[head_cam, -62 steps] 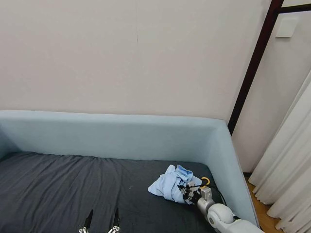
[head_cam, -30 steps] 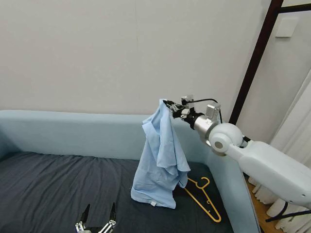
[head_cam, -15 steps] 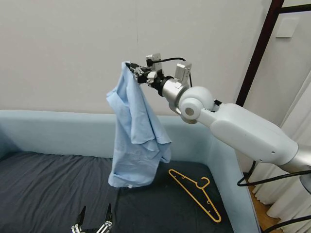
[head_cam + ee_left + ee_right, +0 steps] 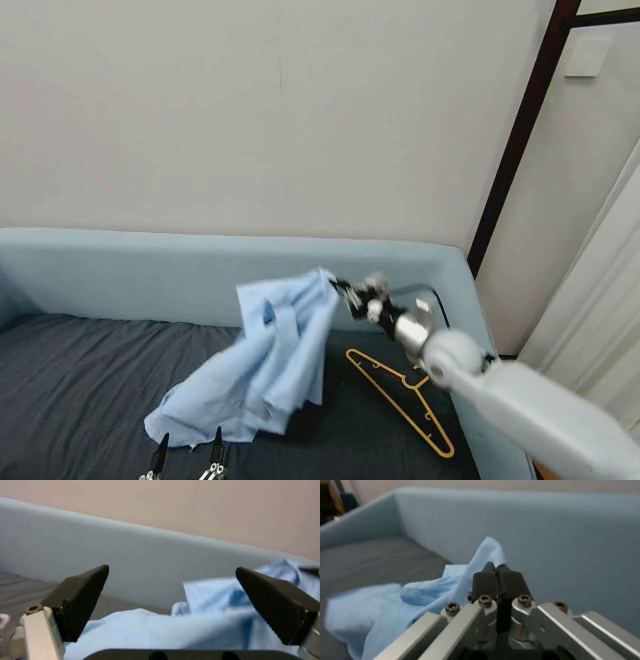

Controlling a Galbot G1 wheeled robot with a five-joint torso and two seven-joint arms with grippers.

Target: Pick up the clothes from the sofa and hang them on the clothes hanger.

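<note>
A light blue shirt (image 4: 262, 350) trails from my right gripper (image 4: 343, 290) over the dark sofa seat (image 4: 80, 390), its lower end spread to the left. The right gripper is shut on the shirt's upper edge (image 4: 490, 555), in front of the sofa's pale blue backrest (image 4: 150, 275). A yellow clothes hanger (image 4: 405, 398) lies flat on the seat by the sofa's right arm. My left gripper (image 4: 183, 458) sits at the bottom of the head view, open, just in front of the shirt (image 4: 200, 626).
The sofa's right armrest (image 4: 470, 330) borders the hanger. A dark door frame (image 4: 515, 140) and white curtain (image 4: 600, 320) stand to the right. The left part of the seat is bare.
My right arm has risen from the seat, and the shirt now hangs from the gripper instead of lying in a heap.
</note>
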